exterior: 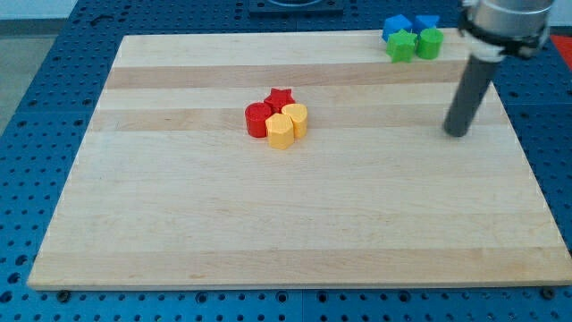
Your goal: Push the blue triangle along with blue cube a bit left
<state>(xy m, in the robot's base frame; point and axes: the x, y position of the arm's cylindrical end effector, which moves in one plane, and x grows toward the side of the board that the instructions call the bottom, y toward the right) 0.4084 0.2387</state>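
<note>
Two blue blocks sit at the board's top edge, right of centre: one [397, 25] on the left and one [426, 22] on the right; which is the triangle and which the cube I cannot tell. Touching them from below are a green star-like block [402, 46] and a green rounded block [430, 43]. My tip [457, 133] rests on the board below and to the right of this cluster, well apart from it. The rod rises towards the view's top right.
Near the board's middle is a tight cluster: a red star [281, 97], a red cylinder [258, 119], a yellow hexagonal block [281, 131] and a yellow rounded block [296, 119]. The wooden board [268, 224] lies on a blue perforated table.
</note>
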